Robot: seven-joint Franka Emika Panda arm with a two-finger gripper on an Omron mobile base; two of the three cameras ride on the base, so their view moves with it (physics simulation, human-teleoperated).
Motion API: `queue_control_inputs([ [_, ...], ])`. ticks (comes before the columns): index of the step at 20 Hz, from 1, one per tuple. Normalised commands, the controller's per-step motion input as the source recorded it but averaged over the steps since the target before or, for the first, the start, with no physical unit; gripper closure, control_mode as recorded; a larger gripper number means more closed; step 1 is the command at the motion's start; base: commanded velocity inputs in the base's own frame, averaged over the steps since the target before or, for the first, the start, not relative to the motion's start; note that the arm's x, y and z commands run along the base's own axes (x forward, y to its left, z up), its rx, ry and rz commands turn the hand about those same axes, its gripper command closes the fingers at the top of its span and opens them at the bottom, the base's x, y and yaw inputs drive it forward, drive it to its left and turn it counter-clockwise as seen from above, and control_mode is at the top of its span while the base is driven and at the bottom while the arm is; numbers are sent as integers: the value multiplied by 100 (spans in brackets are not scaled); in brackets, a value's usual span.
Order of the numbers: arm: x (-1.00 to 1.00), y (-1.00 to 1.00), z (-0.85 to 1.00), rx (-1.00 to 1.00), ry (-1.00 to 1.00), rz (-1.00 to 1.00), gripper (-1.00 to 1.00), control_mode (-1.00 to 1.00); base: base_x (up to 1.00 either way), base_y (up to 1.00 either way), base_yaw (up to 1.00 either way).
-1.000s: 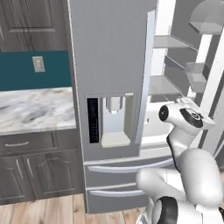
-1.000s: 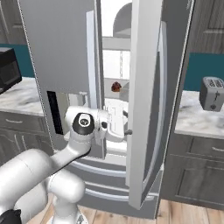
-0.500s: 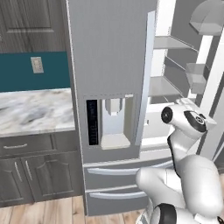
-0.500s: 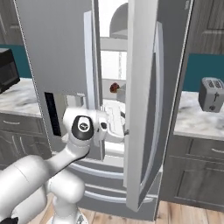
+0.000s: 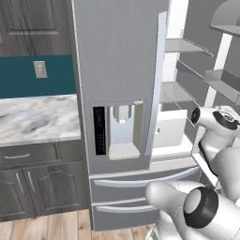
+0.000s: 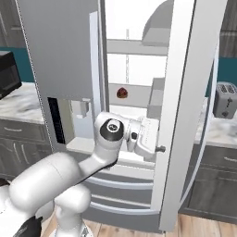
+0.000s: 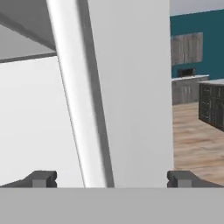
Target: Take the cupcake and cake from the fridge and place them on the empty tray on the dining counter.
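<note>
Right base view | arm bent, wrist level at fridge (image 6: 60, 51) opening | gripper (image 7: 111, 178) spread wide, empty

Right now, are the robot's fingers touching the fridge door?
Cannot tell. In the hand view the open fingers straddle the fridge door edge, but no plain gap or contact shows.

The fridge (image 6: 65, 69) is seen as a tall grey stainless-steel unit with 2 upper doors; the door bearing the water dispenser (image 5: 123, 129) is closed or nearly so, while the other door (image 6: 185, 111) is swung open, so that the white interior and its shelves are exposed. 2 drawers (image 5: 140, 180) are set below. The cake (image 6: 121, 92), small, round and dark brown with reddish bits on top, is placed upright on an inner shelf.
</note>
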Motion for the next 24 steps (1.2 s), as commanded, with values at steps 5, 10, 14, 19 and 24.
queue_control_inputs([
  [5,0,-76,0,0,7,-26,-100,-100,0,0,0],
  [10,-1,-5,0,0,-1,-2,-100,-100,0,0,0],
  [14,0,15,0,0,-2,10,-100,-100,0,0,0],
  [19,0,48,0,0,-2,19,-100,-100,0,0,0],
  [24,-73,48,30,0,-9,17,-100,-100,0,0,0],
])
